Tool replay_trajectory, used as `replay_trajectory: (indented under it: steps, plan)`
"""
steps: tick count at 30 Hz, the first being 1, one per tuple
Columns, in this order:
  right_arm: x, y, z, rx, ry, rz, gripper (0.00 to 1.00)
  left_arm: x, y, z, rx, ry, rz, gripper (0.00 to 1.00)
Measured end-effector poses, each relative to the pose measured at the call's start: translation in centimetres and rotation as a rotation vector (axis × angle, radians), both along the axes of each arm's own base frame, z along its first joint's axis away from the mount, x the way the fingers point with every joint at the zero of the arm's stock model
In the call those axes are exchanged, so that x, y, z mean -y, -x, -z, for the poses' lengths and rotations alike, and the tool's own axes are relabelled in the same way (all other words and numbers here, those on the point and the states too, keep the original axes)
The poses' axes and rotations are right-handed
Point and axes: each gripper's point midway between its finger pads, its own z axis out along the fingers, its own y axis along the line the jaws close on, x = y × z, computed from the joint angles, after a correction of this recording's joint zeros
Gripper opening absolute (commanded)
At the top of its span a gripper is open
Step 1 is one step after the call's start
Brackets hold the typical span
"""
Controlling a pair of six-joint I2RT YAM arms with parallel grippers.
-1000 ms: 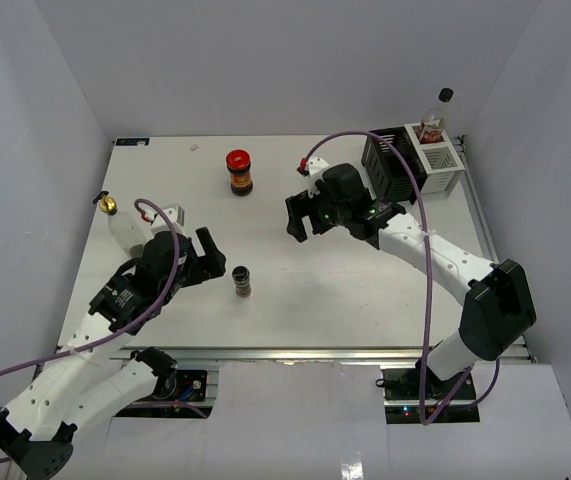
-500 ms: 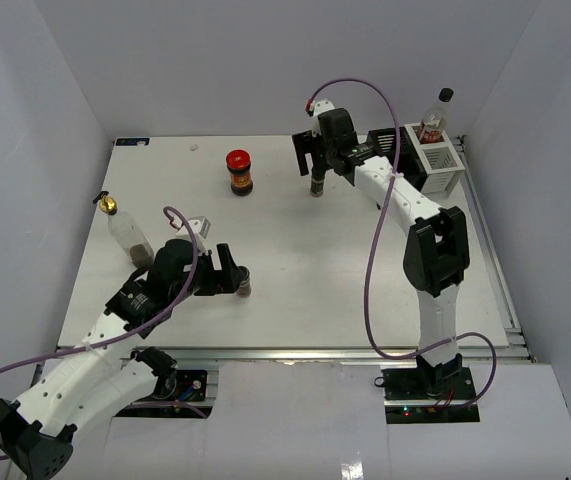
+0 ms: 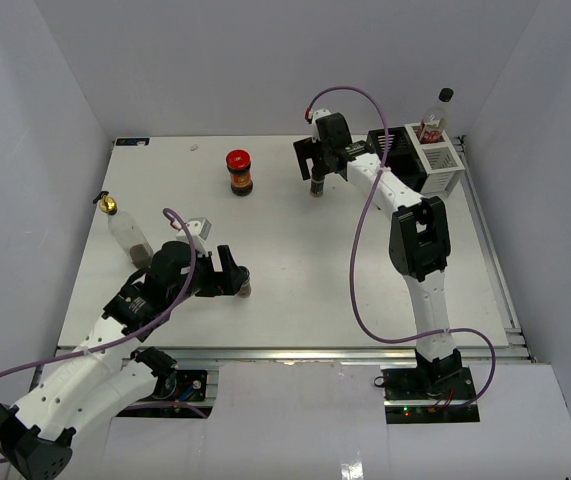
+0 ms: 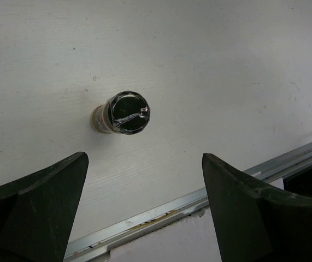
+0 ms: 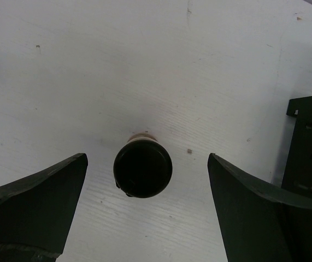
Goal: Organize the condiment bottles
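Two black-capped shakers stand on the white table. One shaker (image 3: 244, 285) (image 4: 125, 112) stands just ahead of my left gripper (image 3: 228, 276) (image 4: 145, 164), whose jaws are open and empty. The other shaker (image 3: 317, 189) (image 5: 142, 169) stands between the wide-open fingers of my right gripper (image 3: 315, 172) (image 5: 147, 159), untouched. A dark jar with a red lid (image 3: 239, 172) stands at the far middle. A clear gold-topped bottle (image 3: 125, 228) stands at the left. The red-labelled bottle (image 3: 431, 126) sits in the white rack.
A black and white wire rack (image 3: 443, 168) stands at the far right corner; its black part (image 5: 310, 144) shows at the right wrist view's edge. The table's near metal rail (image 4: 199, 199) runs just past the left gripper. Grey walls close in three sides.
My right arm has swung from the table's middle to the far side, over the far shaker. My left gripper has slid right, up to the near shaker.
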Motion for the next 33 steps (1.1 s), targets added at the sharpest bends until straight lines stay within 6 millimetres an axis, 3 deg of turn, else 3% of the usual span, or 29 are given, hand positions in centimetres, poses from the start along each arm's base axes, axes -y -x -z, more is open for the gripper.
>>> replay_trajectory:
  steps: [12,16,19,29,33]
  plan:
    - [0.1,-0.4,1.5,-0.013,0.013,-0.004,0.86,0.0,0.0,0.0,0.0,0.0,-0.001,0.96]
    - [0.1,-0.4,2.1,-0.021,0.018,-0.006,0.78,0.0,0.0,0.0,0.002,0.001,-0.001,0.96]
    - [0.1,-0.5,1.9,-0.014,0.016,-0.007,0.66,-0.1,0.0,-0.1,0.004,0.003,-0.002,0.96]
    - [0.0,-0.7,1.8,-0.005,0.013,-0.007,0.51,-0.3,0.0,-0.2,0.014,0.001,-0.013,0.96]
    - [0.0,-0.7,1.8,-0.006,0.014,-0.005,0.37,-0.5,-0.1,-0.7,0.032,0.011,-0.023,0.97]
